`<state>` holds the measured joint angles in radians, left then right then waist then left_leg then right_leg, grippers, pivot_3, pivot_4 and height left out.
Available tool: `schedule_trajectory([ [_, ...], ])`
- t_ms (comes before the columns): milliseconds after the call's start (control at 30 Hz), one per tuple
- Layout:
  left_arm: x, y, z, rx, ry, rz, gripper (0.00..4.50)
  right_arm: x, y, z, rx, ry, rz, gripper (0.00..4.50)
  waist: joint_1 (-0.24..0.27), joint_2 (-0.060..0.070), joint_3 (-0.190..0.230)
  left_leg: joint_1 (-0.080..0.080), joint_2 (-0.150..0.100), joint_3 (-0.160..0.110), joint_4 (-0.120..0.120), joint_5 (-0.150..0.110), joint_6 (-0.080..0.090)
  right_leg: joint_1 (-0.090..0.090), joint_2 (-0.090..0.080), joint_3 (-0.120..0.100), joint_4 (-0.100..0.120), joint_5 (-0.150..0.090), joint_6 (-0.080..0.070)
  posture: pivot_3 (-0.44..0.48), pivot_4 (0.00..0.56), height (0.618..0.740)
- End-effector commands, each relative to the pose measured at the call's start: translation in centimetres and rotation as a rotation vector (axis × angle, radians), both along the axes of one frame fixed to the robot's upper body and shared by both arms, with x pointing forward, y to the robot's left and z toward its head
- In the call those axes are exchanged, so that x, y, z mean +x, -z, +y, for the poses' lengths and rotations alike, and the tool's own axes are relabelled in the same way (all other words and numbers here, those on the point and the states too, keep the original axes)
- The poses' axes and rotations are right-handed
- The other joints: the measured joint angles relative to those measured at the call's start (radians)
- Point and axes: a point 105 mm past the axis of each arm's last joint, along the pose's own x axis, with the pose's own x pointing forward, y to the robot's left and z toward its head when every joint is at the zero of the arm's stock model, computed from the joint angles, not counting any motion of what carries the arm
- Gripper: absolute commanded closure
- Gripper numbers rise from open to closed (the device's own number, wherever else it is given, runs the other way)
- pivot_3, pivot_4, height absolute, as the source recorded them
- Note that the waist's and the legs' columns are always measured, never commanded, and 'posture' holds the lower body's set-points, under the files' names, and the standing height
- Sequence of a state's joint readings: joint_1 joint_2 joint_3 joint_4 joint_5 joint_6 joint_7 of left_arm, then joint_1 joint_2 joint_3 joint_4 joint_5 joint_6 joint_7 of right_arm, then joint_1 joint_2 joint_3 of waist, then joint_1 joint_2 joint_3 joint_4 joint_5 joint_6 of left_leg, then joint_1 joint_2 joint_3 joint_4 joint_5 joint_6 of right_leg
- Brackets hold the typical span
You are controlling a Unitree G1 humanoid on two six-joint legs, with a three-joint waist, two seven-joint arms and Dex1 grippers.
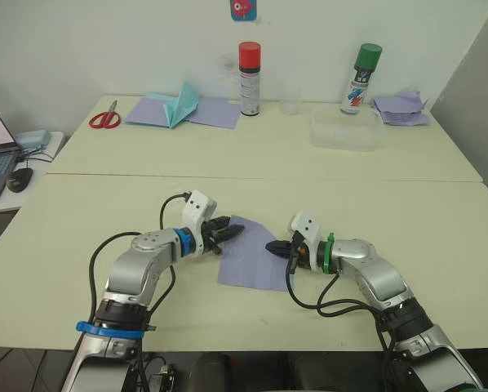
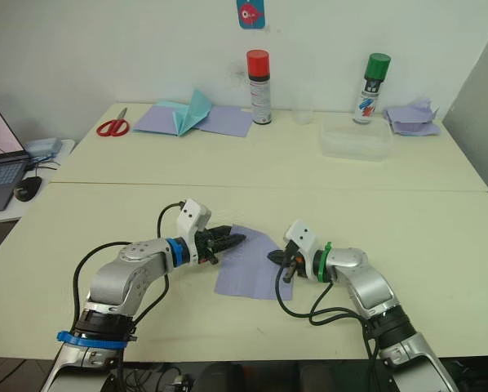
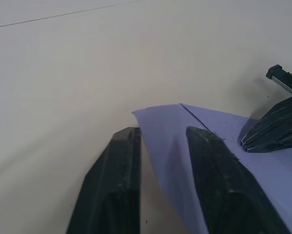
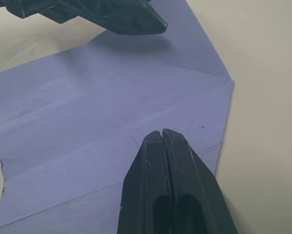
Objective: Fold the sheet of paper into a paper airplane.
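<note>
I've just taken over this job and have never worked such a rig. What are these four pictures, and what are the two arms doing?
Two pictures come from a stereo camera on a humanoid robot's head, looking down over its arms. The other two come from cameras on its wrists. On the cream table lies a creased pale lavender sheet of paper. The left gripper is open, with the sheet's raised corner between its black fingers. The right gripper is shut and sits over the sheet's other edge. Further back are red scissors, two spray cans, a clear plastic box and other paper.
</note>
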<state>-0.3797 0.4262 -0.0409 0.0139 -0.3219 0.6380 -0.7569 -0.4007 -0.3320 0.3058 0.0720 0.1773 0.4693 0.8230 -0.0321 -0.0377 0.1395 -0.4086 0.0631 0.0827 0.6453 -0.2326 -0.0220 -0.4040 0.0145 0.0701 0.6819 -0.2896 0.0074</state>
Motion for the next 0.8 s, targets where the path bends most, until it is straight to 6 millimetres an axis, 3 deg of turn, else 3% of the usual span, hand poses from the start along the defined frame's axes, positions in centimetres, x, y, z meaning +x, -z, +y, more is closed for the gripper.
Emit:
schedule_trajectory([
  [33,0.0,-1.1,-0.6,0.009,0.046,-0.057,3.89,-0.4,1.9,-0.8,-0.06,0.035,0.055,4.5,0.0,0.0,0.0,0.0,0.0,0.0,0.0,0.0,0.0,0.0,0.0,0.0,0.0,0.0,0.0,0.0,0.15,0.74],
  [100,-0.1,-1.1,-0.7,0.028,0.061,-0.072,4.45,-0.4,1.9,-0.8,-0.06,0.034,0.056,4.5,0.0,0.0,0.0,0.0,0.0,0.0,0.0,0.0,0.0,0.0,0.0,0.0,0.0,0.0,0.0,0.0,0.15,0.74],
  [233,-0.9,-1.2,-1.8,0.049,0.13,-0.104,4.45,-0.5,2.0,-0.7,-0.061,0.032,0.057,4.5,0.0,0.0,0.0,0.0,0.0,0.0,0.0,0.0,0.0,0.0,0.0,0.0,0.0,0.0,0.0,0.0,0.15,0.74],
  [500,-2.9,0.6,-2.8,0.172,0.268,-0.113,4.45,-0.5,1.9,-0.5,-0.06,0.024,0.054,4.5,0.0,0.0,0.0,0.0,0.0,0.0,0.0,0.0,0.0,0.0,0.0,0.001,0.0,0.0,0.0,0.0,0.15,0.74],
  [800,-2.4,1.9,-2.9,0.231,0.257,-0.106,4.45,-0.5,1.7,-0.4,-0.059,0.02,0.05,4.5,0.0,0.0,0.0,0.0,0.0,0.0,0.0,0.0,0.0,0.0,0.0,0.0,0.0,0.0,0.0,0.0,0.15,0.74],
])
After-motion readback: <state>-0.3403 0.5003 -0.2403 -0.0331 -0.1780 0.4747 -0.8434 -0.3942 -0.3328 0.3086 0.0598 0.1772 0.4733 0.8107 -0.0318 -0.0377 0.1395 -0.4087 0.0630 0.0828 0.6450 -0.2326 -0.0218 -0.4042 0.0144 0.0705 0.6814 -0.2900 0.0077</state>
